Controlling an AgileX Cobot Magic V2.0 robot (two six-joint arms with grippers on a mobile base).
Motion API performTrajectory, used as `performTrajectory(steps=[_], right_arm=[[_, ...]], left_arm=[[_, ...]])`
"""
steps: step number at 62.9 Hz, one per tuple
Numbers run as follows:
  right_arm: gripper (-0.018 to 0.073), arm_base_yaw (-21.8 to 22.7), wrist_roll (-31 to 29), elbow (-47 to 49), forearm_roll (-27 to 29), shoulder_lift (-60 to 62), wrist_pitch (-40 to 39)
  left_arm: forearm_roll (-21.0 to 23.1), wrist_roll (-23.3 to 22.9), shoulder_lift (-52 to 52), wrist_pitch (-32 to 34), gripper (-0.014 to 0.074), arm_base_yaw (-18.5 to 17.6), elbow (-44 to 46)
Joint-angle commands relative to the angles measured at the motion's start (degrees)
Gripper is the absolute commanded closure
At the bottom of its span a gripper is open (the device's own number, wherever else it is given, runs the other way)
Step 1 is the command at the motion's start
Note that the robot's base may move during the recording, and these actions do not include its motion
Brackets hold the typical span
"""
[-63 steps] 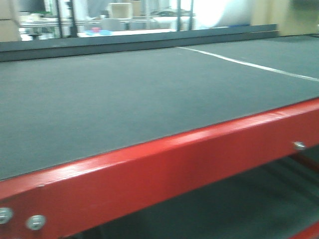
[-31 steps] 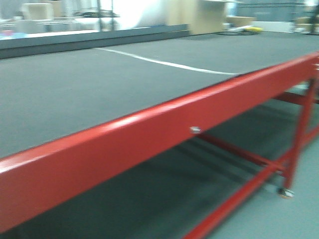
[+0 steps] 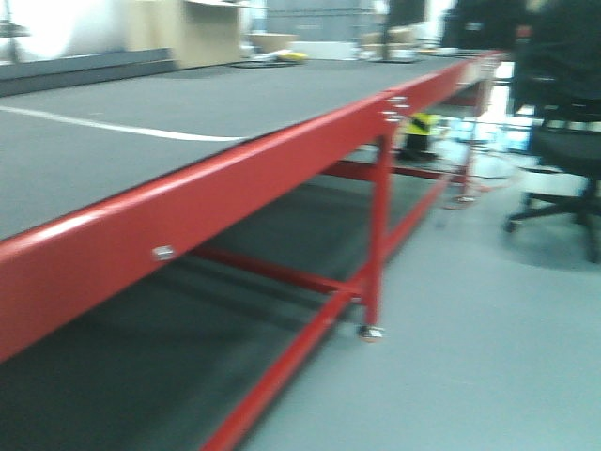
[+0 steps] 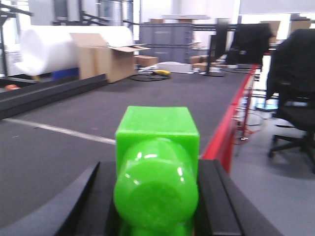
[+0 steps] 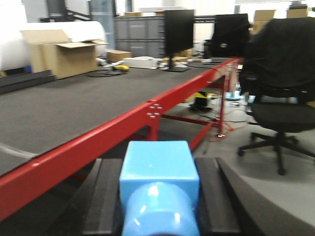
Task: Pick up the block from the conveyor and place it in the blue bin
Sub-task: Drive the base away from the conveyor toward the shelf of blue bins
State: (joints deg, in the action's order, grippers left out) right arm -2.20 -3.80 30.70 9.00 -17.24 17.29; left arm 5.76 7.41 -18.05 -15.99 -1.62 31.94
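Observation:
My left gripper (image 4: 156,196) is shut on a bright green block (image 4: 157,167), which fills the space between its two black fingers (image 4: 216,196); it is held above the dark conveyor belt (image 4: 98,113). My right gripper (image 5: 158,196) is shut on a light blue block (image 5: 158,182) between its black fingers (image 5: 106,196), held beside the conveyor's red frame (image 5: 98,147). The front view shows the belt (image 3: 141,113) and red rail (image 3: 235,178) but neither gripper. The blue bin is out of view.
The conveyor's red leg (image 3: 377,235) and cross braces stand on the grey floor. A black office chair (image 5: 280,93) stands to the right. Cardboard boxes (image 4: 106,61), a white roll (image 4: 49,49) and grey crates lie beyond the belt.
The front view has swung steadily to the right along the conveyor: the white line has slid left, and the red leg, floor and chair have come into view.

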Motion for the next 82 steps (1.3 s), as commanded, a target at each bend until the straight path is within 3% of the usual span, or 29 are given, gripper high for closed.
performTrajectory(steps=[1, 82], right_arm=[[0.0721, 0.3, -0.3, 0.5, -0.1, 0.2, -1.0], [0.0721, 0.3, -0.3, 0.5, -0.1, 0.2, -1.0]], left_arm=[[0.1, 0.0, 0.1, 1.2, 0.0708, -0.3, 0.1], [0.1, 0.0, 0.1, 1.2, 0.0708, -0.3, 0.1]])
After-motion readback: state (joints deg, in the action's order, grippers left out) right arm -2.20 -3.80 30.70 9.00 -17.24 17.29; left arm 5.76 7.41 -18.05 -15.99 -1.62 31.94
